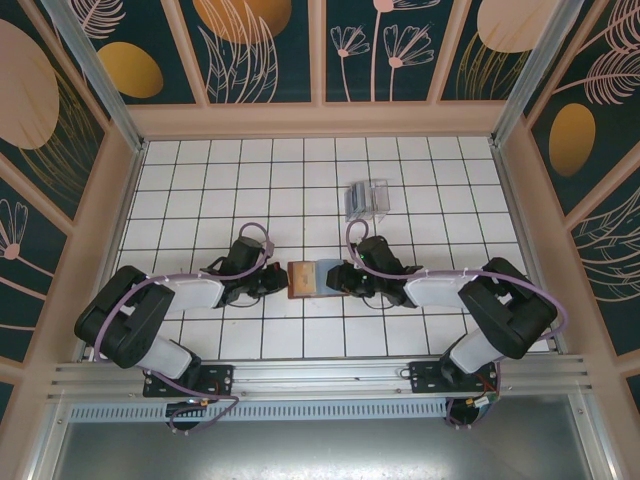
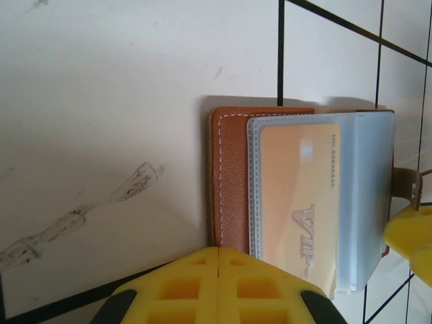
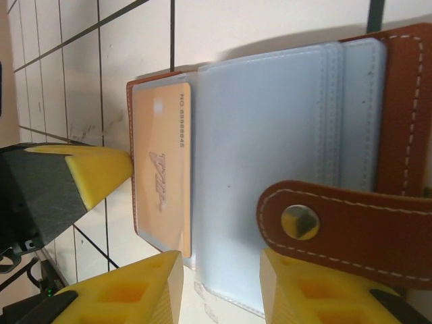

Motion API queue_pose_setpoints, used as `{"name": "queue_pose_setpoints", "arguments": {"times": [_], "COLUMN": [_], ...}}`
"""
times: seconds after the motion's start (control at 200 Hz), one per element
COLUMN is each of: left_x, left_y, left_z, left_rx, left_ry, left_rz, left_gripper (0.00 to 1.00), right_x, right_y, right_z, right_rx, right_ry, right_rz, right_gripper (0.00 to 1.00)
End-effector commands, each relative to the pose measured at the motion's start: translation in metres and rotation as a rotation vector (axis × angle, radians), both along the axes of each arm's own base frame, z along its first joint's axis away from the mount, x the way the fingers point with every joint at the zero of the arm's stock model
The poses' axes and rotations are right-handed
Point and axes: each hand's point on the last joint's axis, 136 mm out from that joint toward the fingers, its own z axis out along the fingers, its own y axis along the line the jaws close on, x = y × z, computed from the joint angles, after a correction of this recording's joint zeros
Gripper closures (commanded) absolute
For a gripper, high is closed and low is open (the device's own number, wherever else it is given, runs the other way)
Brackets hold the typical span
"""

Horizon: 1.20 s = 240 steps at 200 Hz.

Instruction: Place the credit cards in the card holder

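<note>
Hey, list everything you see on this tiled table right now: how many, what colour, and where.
Folding leather card holder: one, reddish-brown, lying open mid-table between the claws.
Clear plastic sleeves: several, bluish-transparent, inside the holder.
Plastic card with VIP lettering: one, orange, tucked in a sleeve.
Snap strap: one, brown with metal stud, lying across the sleeves.
Transparent plastic box: one, clear, beyond the holder; contents unclear.
Tiled table: one, white with dark lines, under everything.
Left claw: one, yellow pads, shut, at the holder's edge.
Right claw: one, yellow pads, jaws apart at the sleeves' edge.
</note>
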Motion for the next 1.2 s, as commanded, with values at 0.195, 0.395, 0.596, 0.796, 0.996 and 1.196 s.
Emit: {"name": "queue_pose_setpoints", "arguments": {"times": [0.195, 0.395, 0.596, 0.796, 0.996, 1.196], "left_x": [-0.003, -0.002, -0.004, -0.003, -0.002, -0.001], "left_y": [0.002, 0.005, 0.005, 0.005, 0.005, 0.006], "left_z": [-0.006, -0.006, -0.011, -0.011, -0.011, -0.011], "left_rx": [0.01, 0.025, 0.026, 0.028, 0.037, 0.042], "left_ry": [0.005, -0.01, 0.007, 0.004, 0.008, 0.003], "left_rz": [-0.01, -0.004, -0.01, -0.01, -0.011, -0.009], "left_gripper": [0.96, 0.96, 0.96, 0.96, 0.96, 0.96], "right_x": [0.009, 0.003, -0.004, -0.004, -0.002, -0.003], "right_y": [-0.01, -0.025, -0.01, -0.012, -0.017, -0.02], "right_z": [0.011, 0.009, 0.004, -0.009, -0.009, -0.007], "right_rx": [-0.04, -0.155, -0.153, -0.226, -0.255, -0.265], "right_ry": [-0.049, -0.071, -0.067, -0.064, -0.071, -0.078], "right_rz": [-0.053, -0.063, -0.034, -0.034, -0.047, -0.047], "right_gripper": [0.62, 0.59, 0.59, 0.59, 0.59, 0.57]}}
